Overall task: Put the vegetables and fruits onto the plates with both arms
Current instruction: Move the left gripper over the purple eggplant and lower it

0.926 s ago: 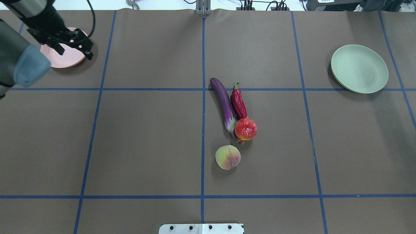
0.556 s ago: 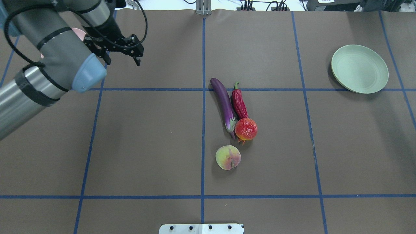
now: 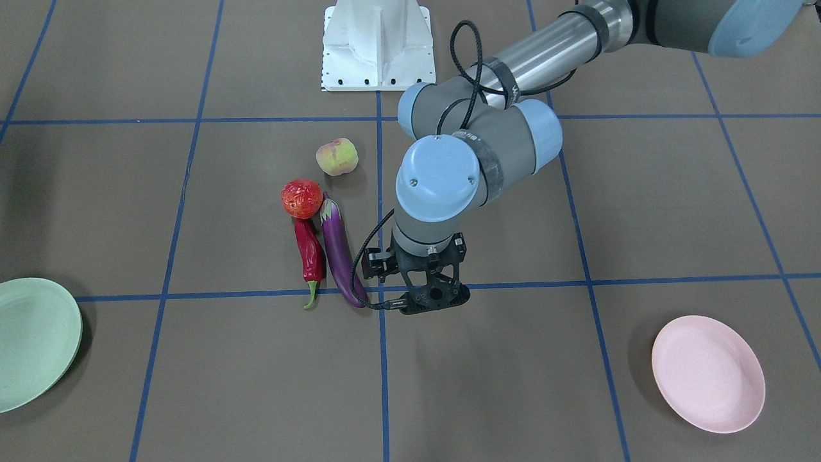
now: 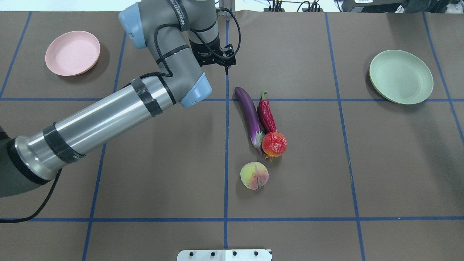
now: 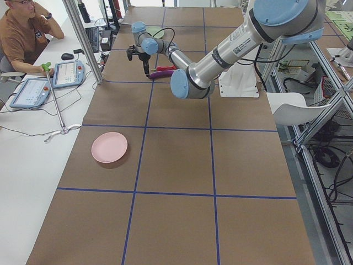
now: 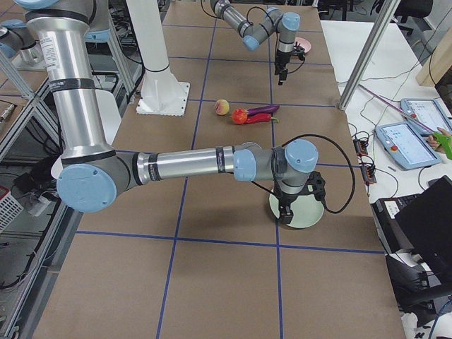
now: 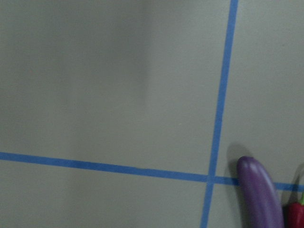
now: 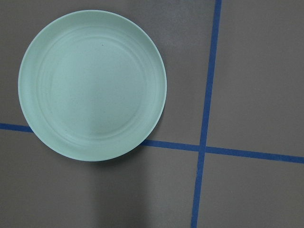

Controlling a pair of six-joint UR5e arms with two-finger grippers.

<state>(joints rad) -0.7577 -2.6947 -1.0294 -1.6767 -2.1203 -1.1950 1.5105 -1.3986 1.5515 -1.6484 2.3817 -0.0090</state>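
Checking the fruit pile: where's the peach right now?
Overhead view: the peach lies just right of the centre tape line, between the pomegranate and the robot's base.

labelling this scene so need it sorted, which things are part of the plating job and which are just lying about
Job: eggplant, chili, pomegranate, peach, pink plate, green plate, left end effector, right end effector.

Lying about: white pedestal base, tablets, computer mouse.

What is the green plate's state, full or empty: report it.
Empty. The green plate shows a bare surface in the right wrist view; the eggplant, chili, pomegranate and peach lie on the table.
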